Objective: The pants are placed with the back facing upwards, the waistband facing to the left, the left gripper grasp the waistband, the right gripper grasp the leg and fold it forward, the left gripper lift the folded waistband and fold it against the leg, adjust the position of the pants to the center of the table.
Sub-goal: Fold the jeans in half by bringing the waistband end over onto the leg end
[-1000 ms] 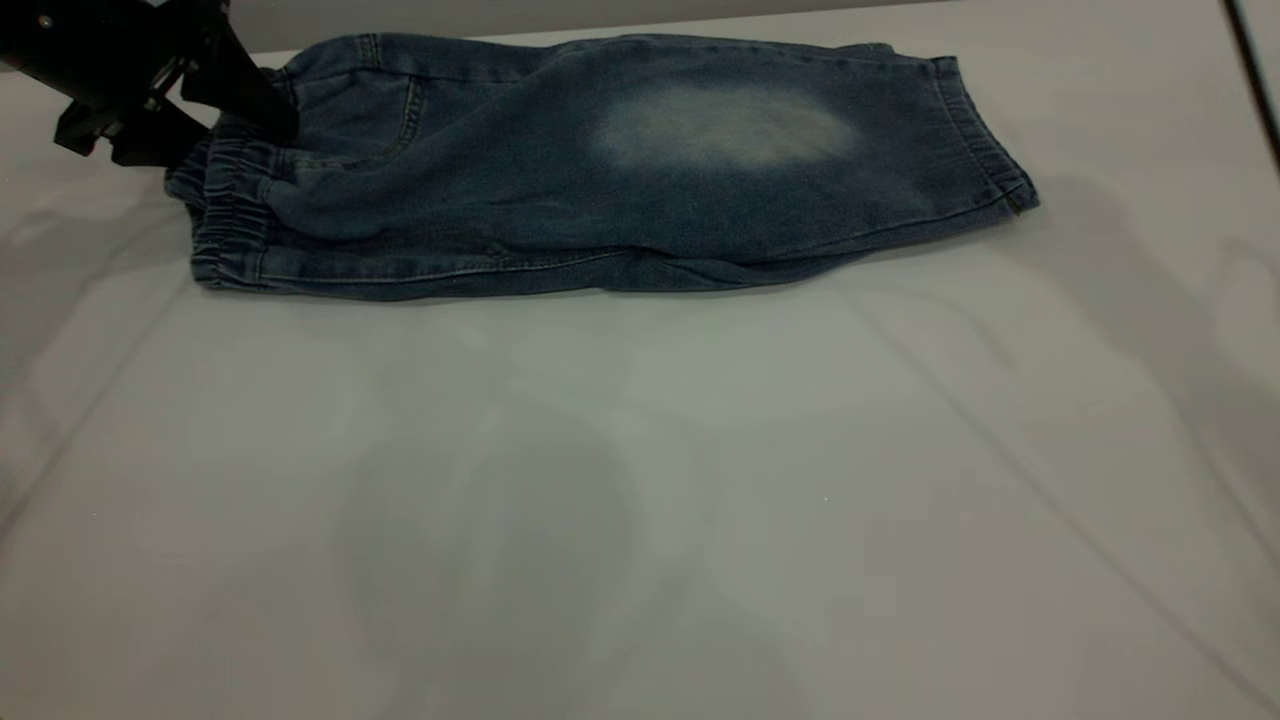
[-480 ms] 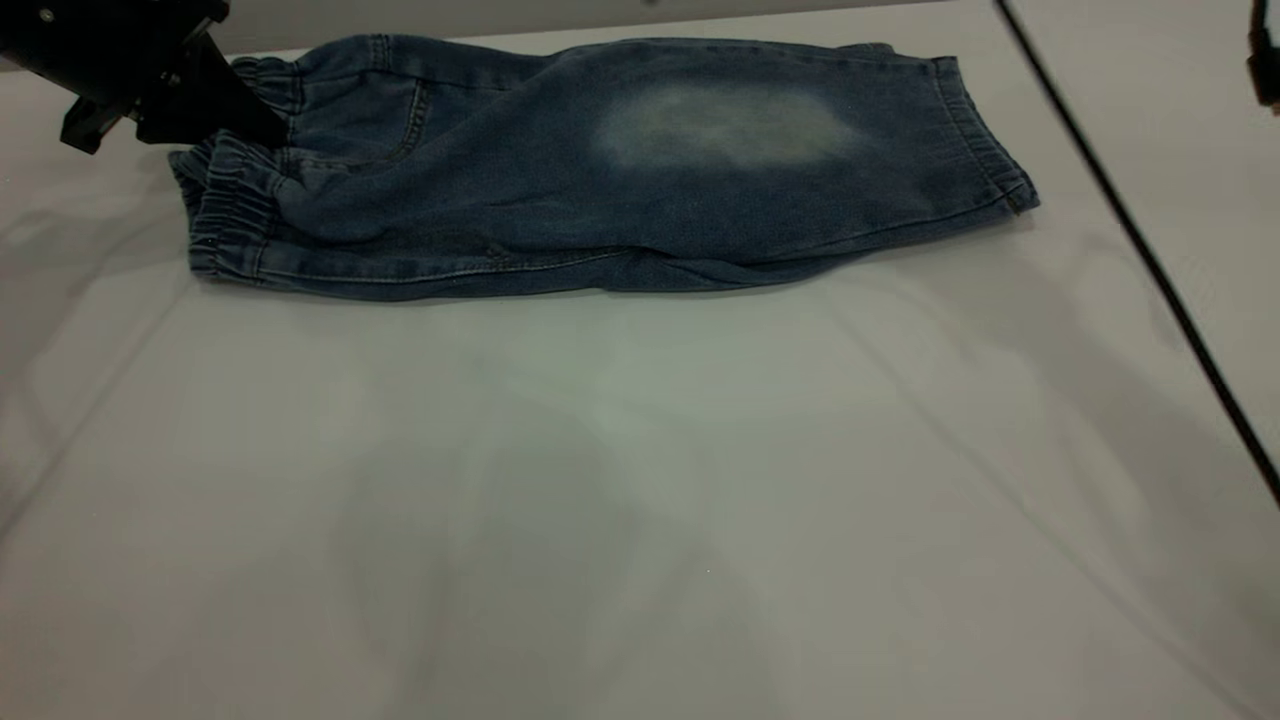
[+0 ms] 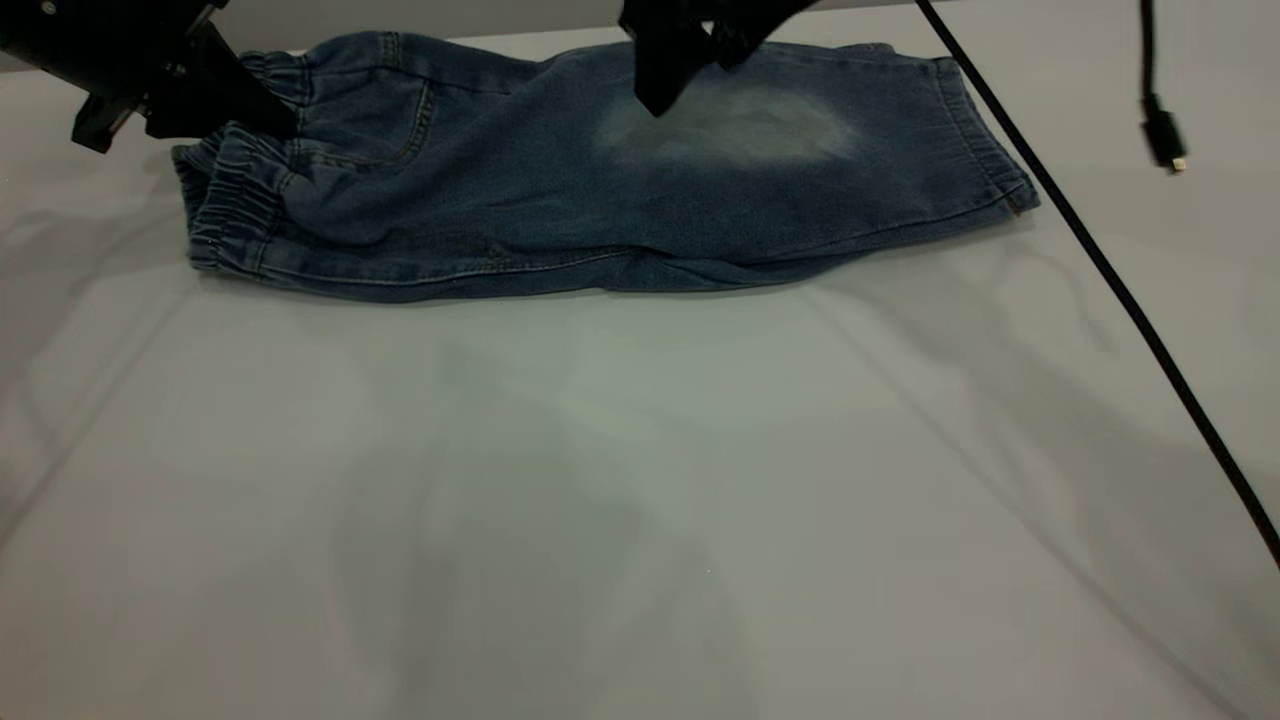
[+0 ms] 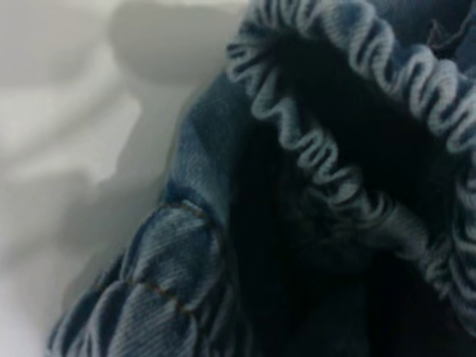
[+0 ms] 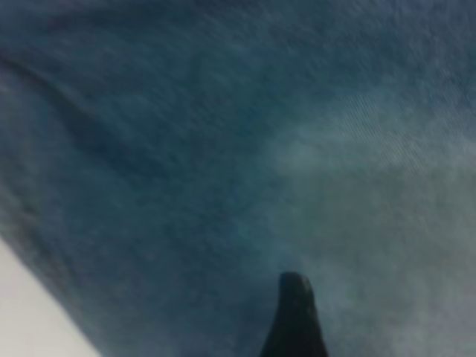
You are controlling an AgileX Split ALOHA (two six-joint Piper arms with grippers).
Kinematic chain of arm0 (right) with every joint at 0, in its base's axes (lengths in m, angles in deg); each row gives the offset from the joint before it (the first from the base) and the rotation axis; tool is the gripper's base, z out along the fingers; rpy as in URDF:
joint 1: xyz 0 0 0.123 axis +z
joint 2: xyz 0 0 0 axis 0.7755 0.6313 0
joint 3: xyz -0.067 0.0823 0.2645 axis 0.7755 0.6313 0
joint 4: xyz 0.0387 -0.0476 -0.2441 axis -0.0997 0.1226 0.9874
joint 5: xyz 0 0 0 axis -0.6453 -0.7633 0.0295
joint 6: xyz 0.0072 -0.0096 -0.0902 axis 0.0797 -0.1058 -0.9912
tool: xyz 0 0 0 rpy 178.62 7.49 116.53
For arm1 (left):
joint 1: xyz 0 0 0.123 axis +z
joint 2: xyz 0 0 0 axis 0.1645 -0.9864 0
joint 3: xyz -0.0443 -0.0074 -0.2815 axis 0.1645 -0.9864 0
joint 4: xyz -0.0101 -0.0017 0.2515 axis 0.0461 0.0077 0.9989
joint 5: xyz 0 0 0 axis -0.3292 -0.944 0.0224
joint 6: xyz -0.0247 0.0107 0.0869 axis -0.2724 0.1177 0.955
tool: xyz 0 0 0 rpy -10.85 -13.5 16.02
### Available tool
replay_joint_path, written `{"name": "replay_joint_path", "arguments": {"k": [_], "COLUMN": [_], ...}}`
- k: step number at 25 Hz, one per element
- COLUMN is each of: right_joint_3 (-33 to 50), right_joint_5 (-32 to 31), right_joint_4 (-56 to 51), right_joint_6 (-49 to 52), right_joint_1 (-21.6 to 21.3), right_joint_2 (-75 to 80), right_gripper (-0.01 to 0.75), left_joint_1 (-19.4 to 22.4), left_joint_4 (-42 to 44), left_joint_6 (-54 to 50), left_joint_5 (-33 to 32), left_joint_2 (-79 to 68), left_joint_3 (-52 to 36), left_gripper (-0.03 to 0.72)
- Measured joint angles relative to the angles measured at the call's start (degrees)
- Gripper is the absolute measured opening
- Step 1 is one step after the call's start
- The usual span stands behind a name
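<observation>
A pair of blue denim pants (image 3: 600, 170) lies lengthwise along the far edge of a pale grey worktop (image 3: 640, 480), folded in half so one leg rests on the other. The elastic waistband (image 3: 225, 200) forms the end of the pants toward the left arm, and the gathered leg cuff (image 3: 985, 130) forms the opposite end. A faded pale patch (image 3: 730, 125) marks the denim roughly midway along the pants, a little nearer the cuff.

The left gripper (image 3: 255, 115) sits at the far corner of the waistband, its dark tip pressed into the bunched elastic, which is rumpled and slightly raised there. Whether its jaws are clamped on the cloth cannot be told. The left wrist view shows only the ruffled waistband (image 4: 335, 163) close up, with its dark opening and a stitched seam, lying on the worktop (image 4: 67, 111).

The right gripper (image 3: 665, 70) hangs over the middle of the pants, its dark tip just at the waistband-side edge of the faded patch. Whether its jaws are open or closed cannot be told. In the right wrist view one dark fingertip (image 5: 296, 316) shows against the denim (image 5: 186, 149).

A black cable (image 3: 1100, 270) runs diagonally across the worktop beyond the cuff end, passing close by the cuff, and a second cable with a plug (image 3: 1163, 135) dangles farther out from the cuff
</observation>
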Motion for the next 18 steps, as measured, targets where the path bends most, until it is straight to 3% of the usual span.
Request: {"name": "replay_joint_path", "arguments": {"k": [7, 11, 18], "right_joint_3": [-1.79, -2.86, -2.86], "right_joint_5": [0.02, 0.08, -0.89], "right_joint_4": [2.78, 2.78, 2.65], "right_joint_6": [1.86, 1.81, 1.75], "right_joint_1": [0.0, 0.0, 0.61], "right_joint_2": [4.24, 6.39, 7.55], "right_gripper": [0.475, 0.475, 0.475], "left_joint_1": [0.0, -0.81, -5.95], "left_joint_4": [-4.06, -3.97, -3.62], "left_joint_6": [0.15, -0.12, -2.93], "left_joint_5": [-4.87, -11.2, -14.64], "left_joint_2": [0.11, 0.11, 0.11], "left_joint_3": [1.65, 6.9, 17.1], "left_gripper": [0.08, 0.08, 0.08]}}
